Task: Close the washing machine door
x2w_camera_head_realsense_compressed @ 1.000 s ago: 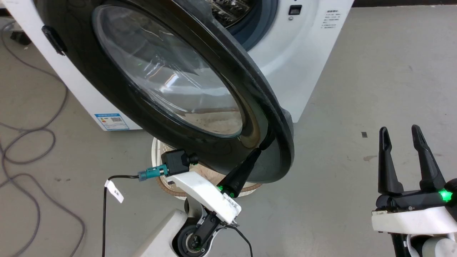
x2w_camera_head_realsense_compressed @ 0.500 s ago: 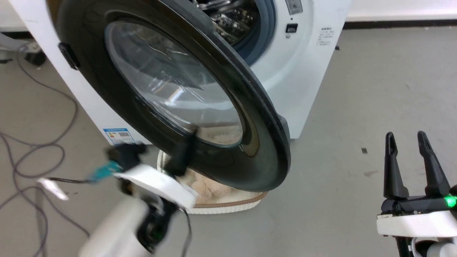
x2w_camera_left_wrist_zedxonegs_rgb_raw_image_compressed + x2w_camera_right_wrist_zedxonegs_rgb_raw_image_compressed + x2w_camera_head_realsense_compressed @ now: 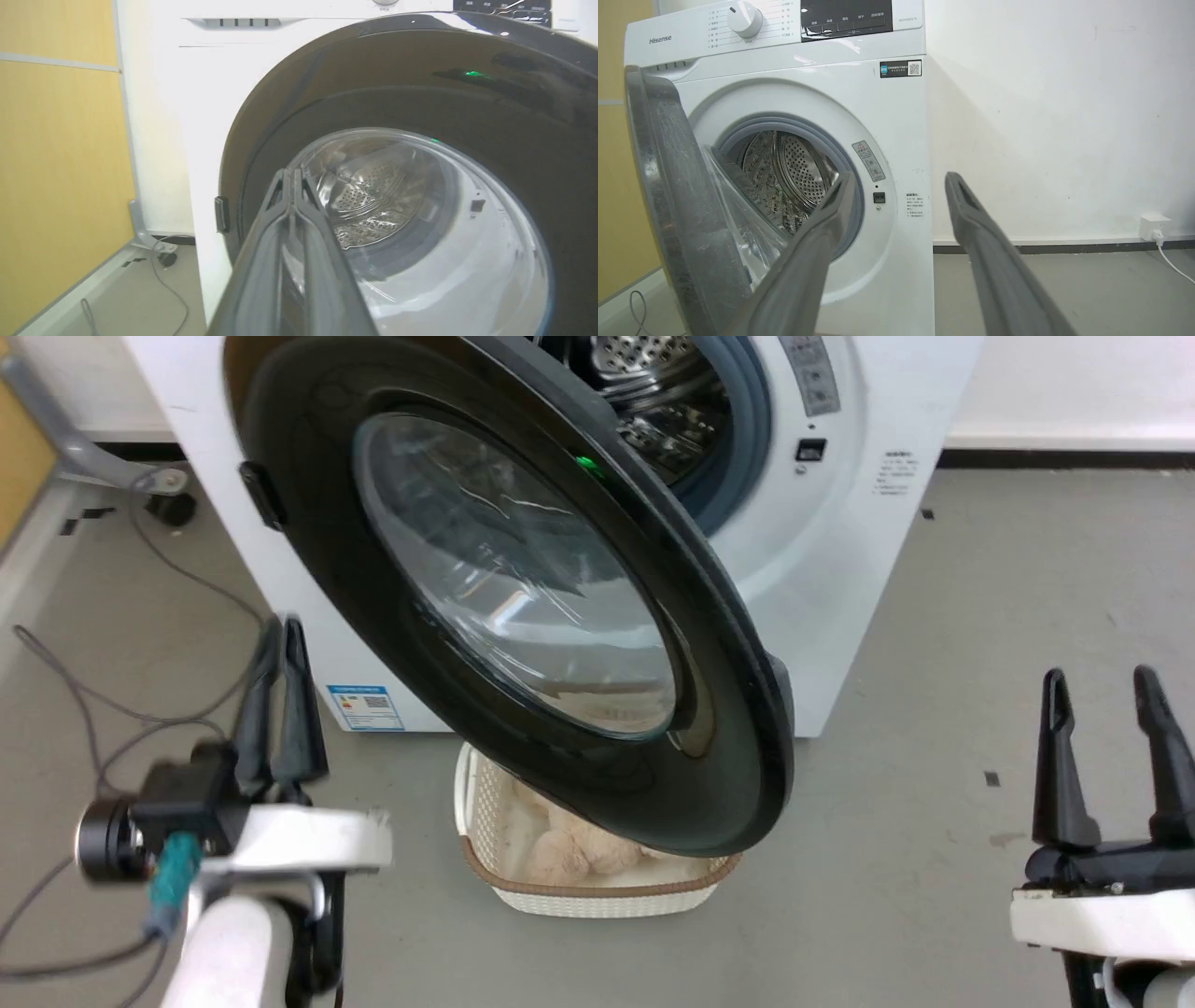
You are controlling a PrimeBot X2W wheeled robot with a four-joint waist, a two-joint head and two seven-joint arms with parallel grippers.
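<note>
Washing machine door (image 3: 523,579) wide open on one washing machine (image 3: 822,569), one basket (image 3: 597,896) beneath; left gripper (image 3: 282,625) closed, empty, right gripper (image 3: 1100,677) spread open.

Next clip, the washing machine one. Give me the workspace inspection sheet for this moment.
Surface: grey floor, a few small marks.
Job's things: washing machine door open, swung out over the basket; washing machine with its drum exposed.
Clutter: white woven basket holding a plush toy, under the door.
End effectors: left end effector shut, left of the door, not touching it; right end effector open, empty.
Cables: grey cables on the floor left of the machine; white cable from a wall socket.
Surroundings: white wall; yellow panel.
</note>
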